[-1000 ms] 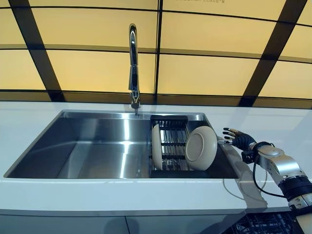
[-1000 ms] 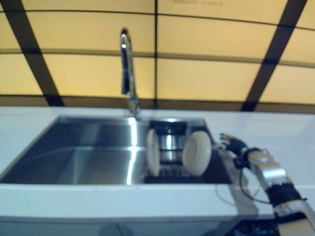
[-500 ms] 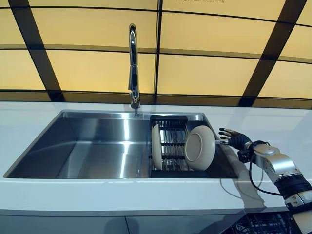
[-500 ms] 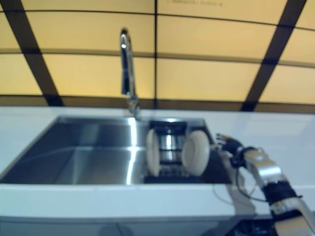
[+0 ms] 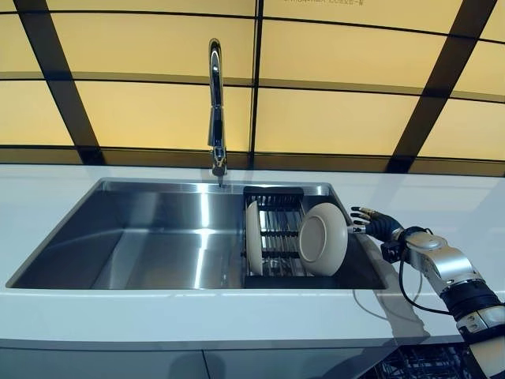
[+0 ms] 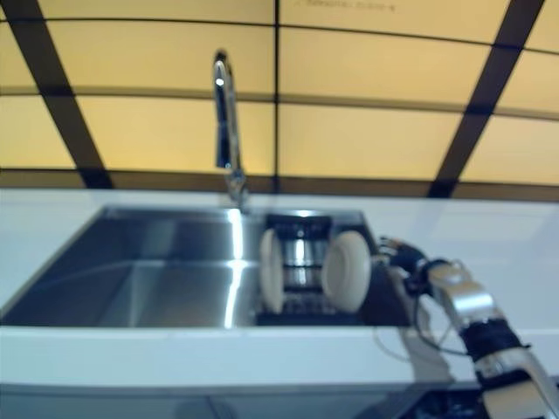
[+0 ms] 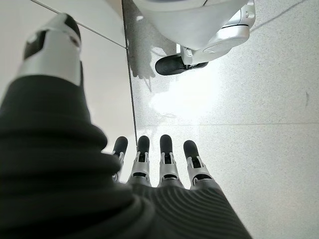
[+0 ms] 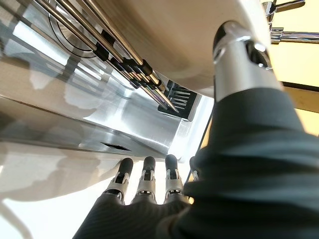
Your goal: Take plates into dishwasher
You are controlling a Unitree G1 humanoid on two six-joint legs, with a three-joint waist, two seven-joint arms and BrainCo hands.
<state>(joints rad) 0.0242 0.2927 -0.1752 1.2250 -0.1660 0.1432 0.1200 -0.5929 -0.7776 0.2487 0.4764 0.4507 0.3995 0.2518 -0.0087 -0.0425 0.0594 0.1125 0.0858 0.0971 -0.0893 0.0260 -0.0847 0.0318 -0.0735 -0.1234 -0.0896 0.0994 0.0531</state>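
While fingers spread, right hand (image 5: pixel 377 224) seemingly nears tilted plate (image 5: pixel 323 239).

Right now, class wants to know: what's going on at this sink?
The robot is reaching for plates. Its right hand, fingers open, is beside the right plate, which leans in the rack at the right end of the sink; it holds nothing yet. A second plate stands upright at the rack's left side. The left hand hangs open over the floor, idle. No plate has left the rack.
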